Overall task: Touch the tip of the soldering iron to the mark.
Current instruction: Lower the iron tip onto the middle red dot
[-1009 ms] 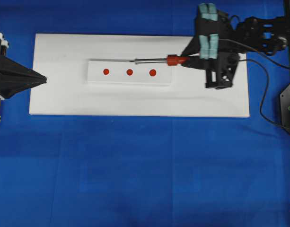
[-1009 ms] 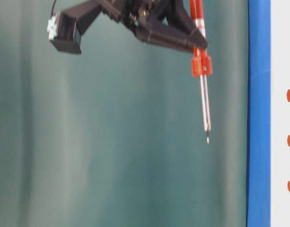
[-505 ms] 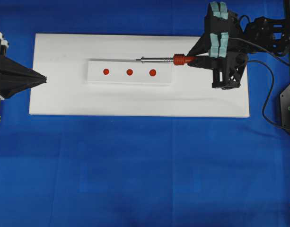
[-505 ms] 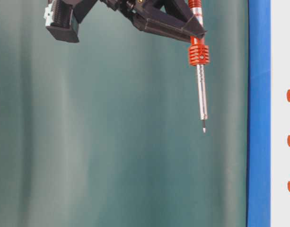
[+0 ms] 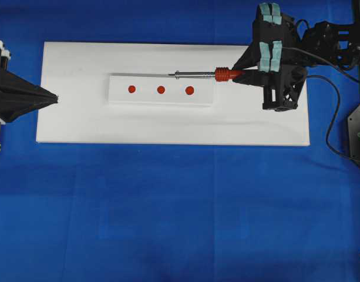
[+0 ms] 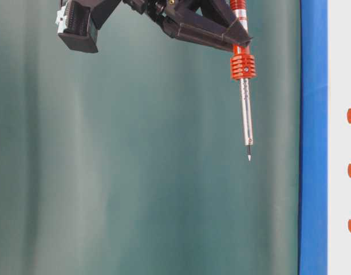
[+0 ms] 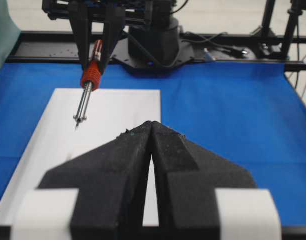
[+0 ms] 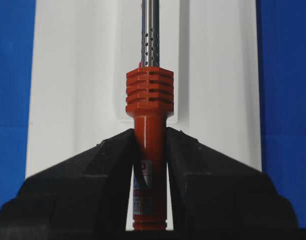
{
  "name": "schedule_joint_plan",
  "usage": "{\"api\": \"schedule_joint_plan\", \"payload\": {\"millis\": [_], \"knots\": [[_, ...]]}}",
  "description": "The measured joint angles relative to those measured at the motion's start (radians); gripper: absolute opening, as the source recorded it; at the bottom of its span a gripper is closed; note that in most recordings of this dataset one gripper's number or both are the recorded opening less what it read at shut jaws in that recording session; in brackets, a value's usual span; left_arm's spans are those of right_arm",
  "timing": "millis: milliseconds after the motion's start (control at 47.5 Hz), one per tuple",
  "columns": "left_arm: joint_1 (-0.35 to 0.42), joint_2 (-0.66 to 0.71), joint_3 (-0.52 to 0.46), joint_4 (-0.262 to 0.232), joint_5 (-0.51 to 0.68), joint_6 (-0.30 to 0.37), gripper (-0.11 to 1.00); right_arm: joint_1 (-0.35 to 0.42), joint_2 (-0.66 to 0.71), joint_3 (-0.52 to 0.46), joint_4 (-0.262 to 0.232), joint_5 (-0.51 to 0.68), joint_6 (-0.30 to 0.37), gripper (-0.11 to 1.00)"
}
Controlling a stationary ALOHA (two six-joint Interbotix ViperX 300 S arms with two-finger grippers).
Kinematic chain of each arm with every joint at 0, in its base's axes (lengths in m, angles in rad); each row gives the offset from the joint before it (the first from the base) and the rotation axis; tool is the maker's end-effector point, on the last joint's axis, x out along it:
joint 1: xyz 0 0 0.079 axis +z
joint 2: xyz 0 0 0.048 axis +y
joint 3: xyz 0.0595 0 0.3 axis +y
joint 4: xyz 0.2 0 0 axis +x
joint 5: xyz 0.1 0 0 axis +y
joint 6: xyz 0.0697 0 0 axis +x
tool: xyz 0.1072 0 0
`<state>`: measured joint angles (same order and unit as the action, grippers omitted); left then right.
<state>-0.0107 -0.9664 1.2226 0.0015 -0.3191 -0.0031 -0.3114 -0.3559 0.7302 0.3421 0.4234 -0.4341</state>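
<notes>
The right gripper (image 8: 149,150) clamped the soldering iron (image 5: 224,74) by its handle, tip (image 6: 249,156) above the surface; left gripper (image 7: 151,131) fingers closed, empty

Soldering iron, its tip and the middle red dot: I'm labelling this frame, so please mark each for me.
soldering iron (image 5: 225,74): overhead view, on the ribbed orange collar of the handle.
tip (image 6: 249,155): table-level view, on the dark pointed end of the shaft.
middle red dot (image 5: 161,90): overhead view, on the dot's centre.
</notes>
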Motion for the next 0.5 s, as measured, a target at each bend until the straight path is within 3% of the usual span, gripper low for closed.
{"api": "schedule_joint_plan", "payload": {"millis": [505], "knots": [[0.000, 0.000, 0.000, -0.002, 0.000, 0.000, 0.00, 0.000, 0.026, 0.002, 0.000, 0.000, 0.000, 0.06]]}}
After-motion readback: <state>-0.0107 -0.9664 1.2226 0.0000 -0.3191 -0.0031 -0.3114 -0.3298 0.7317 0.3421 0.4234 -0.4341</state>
